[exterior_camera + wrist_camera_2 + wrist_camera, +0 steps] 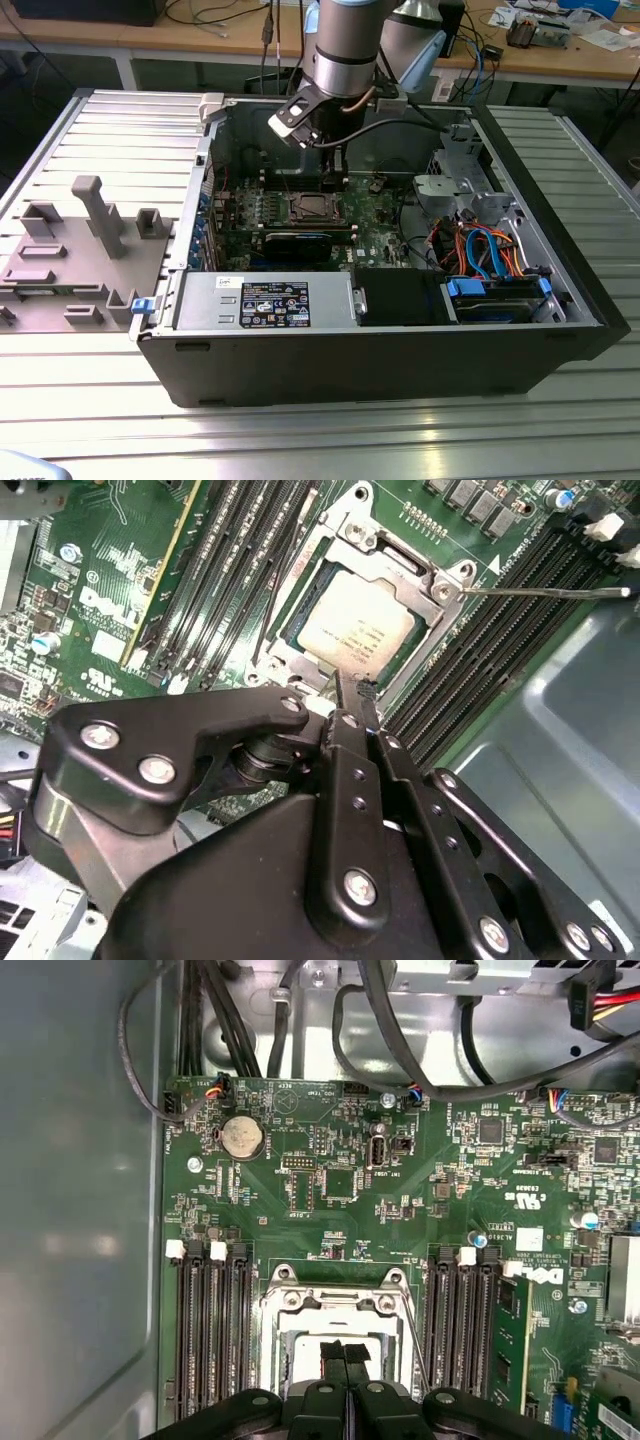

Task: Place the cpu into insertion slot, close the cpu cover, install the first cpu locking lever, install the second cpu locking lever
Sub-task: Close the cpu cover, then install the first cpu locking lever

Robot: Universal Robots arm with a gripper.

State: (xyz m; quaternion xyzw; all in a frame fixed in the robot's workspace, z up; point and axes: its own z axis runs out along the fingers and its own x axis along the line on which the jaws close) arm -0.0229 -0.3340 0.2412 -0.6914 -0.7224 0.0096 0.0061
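Note:
The cpu [355,620] lies flat in the insertion slot [305,208] of the green motherboard [400,1190], silver top up. The cpu cover [440,588] lies down around it as a metal frame, also seen in the first wrist view [335,1298]. One thin locking lever [560,592] sticks out from a socket corner over the memory slots. A second thin lever [275,580] runs along the opposite side. My gripper [352,688] hangs just above the socket's edge with its fingers shut and nothing between them; its fingertips [332,1352] cover part of the cpu.
Memory slots [210,1330] flank the socket on both sides. A black graphics card [297,243], a power supply [275,300] and a drive bay with blue and orange cables [490,260] fill the case. A grey fixture tray [70,250] lies at the exterior view's left.

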